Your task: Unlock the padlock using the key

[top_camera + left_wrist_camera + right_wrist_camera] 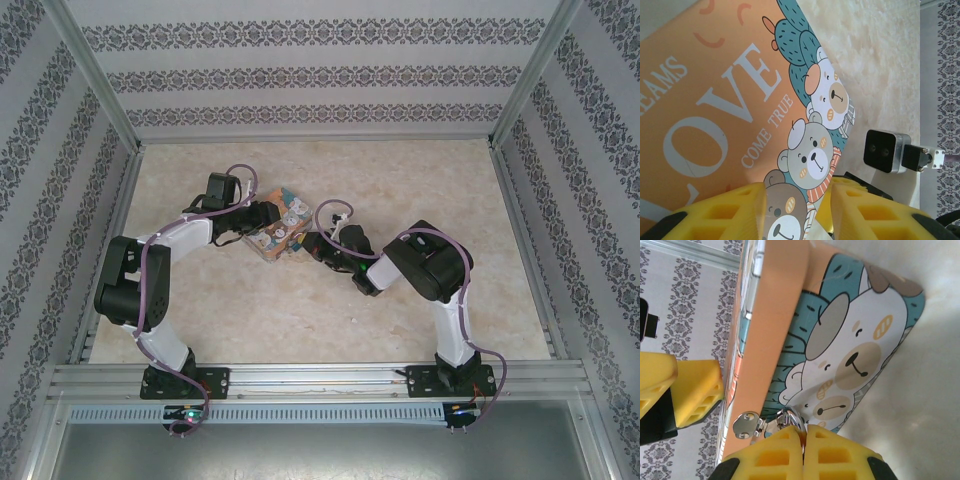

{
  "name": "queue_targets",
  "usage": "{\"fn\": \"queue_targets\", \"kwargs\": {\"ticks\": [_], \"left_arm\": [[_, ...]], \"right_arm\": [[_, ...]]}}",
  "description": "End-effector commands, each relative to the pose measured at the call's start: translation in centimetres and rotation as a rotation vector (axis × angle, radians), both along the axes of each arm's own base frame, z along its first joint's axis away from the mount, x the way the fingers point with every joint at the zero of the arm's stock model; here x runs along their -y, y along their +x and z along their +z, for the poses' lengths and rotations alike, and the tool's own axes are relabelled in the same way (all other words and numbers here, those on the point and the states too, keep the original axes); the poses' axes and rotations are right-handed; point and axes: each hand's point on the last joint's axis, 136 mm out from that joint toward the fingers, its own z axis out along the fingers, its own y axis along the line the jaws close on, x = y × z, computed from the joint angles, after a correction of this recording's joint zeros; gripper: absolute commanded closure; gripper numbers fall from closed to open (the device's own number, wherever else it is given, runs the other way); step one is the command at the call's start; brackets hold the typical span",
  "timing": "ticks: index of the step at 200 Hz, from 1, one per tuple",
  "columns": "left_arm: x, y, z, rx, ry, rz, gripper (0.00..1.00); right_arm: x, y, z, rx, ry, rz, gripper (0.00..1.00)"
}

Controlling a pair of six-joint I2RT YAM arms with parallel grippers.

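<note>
Pale marbled bench point(300, 320), a cartoon-printed "LOVE" box point(279, 231) on it, left of centre, towards the back.

Enclosed work cell: marbled table top point(300, 320) inside three papered walls.

Table top: beige, marble-veined, matt, evenly lit, shadows soft. Behind the table top: back wall point(320, 70), white paper with horizontal bands of dark damask ornament. Left of it: left wall point(45, 180), same paper. Right of it: right wall point(595, 180), same paper. At its far corners: left aluminium post point(95, 75) and right aluminium post point(535, 70), both leaning outward in the overhead view. Along its near edge: slotted aluminium rail point(320, 378), full width. Just nearer than the rail: pale grey slotted strip point(320, 412). Nearest of all: plain grey panel point(320, 452).
</note>
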Motion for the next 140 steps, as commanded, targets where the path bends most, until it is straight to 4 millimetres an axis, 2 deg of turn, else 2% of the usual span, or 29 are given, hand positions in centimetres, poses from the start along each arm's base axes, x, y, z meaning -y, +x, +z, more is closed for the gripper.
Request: {"fn": "queue_targets", "kwargs": {"ticks": [1,31,81,111,140], "left_arm": [[0.6,-2.0,-1.3,-0.075,0.001,-0.023,0.6],[0.7,-1.7,0.5,-0.032,-0.014,-0.017,0.56],[0.2,-1.2,5.0,0.092,-0.006,-0.007,0.49],[-0.7,-1.9,7.8,0.202,0.034,0.0,0.47],[-2.3,-3.2,9.8,0.319,0.104,0.021,0.41]], "right_arm": [[1.0,0.9,2.1,0.068,0.017,-0.054,1.0],[2.1,0.6,2.4,0.083,-0.029,-0.063,1.0],[4.1,0.1,3.4,0.113,-0.113,-0.07,1.0],[4.9,-0.5,4.4,0.13,-0.154,-0.06,1.0],[5.5,-1.2,5.4,0.144,-0.197,-0.046,1.0]]}}
